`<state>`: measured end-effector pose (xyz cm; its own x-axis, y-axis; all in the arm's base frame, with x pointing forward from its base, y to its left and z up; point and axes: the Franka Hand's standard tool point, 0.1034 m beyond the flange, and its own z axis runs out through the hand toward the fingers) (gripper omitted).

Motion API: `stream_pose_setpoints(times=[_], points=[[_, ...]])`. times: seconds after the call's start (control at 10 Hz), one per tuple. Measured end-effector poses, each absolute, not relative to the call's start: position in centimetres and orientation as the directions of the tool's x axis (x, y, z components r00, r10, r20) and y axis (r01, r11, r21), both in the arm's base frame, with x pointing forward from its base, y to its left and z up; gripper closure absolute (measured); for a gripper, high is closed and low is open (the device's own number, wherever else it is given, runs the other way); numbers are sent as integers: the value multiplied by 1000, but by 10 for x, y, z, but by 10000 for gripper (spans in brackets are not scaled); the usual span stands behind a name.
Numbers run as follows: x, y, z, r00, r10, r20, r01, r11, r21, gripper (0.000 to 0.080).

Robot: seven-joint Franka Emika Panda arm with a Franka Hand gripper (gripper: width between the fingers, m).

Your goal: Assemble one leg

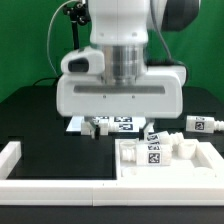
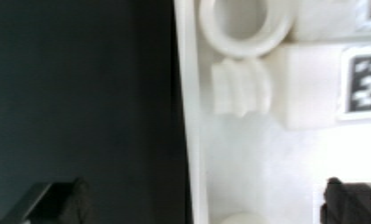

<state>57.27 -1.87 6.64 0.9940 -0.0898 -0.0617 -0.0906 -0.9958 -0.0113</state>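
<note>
Black tabletop [image 1: 35, 115] below; my gripper [image 2: 205, 198] hangs over the large white square block [image 2: 280, 170] at its edge, fingers [image 2: 54, 200] wide apart, holding nothing

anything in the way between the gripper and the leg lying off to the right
Possibly. The open gripper hangs by the marker board, and the leg lies at the exterior view's right. Raised parts on the white block stand close to that line, so a low sideways move might clip them.

Bright, even light; wrist view soft, close-up blurred.
</note>
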Motion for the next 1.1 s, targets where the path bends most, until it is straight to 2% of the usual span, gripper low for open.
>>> stream_pose_setpoints(times=[0.2, 0.3, 0.6, 0.7, 1.1], points=[[562, 1, 82, 993, -107, -52, -108, -994, -19, 150], [559, 11, 80, 991, -125, -37, -126, -992, -17, 150], [558, 10, 79, 994, -106, -39, -107, -994, -17, 150], [556, 12, 79, 988, -146, -43, -147, -989, -14, 150], [504, 52, 84, 879, -468, -90, -468, -883, 18, 150]])
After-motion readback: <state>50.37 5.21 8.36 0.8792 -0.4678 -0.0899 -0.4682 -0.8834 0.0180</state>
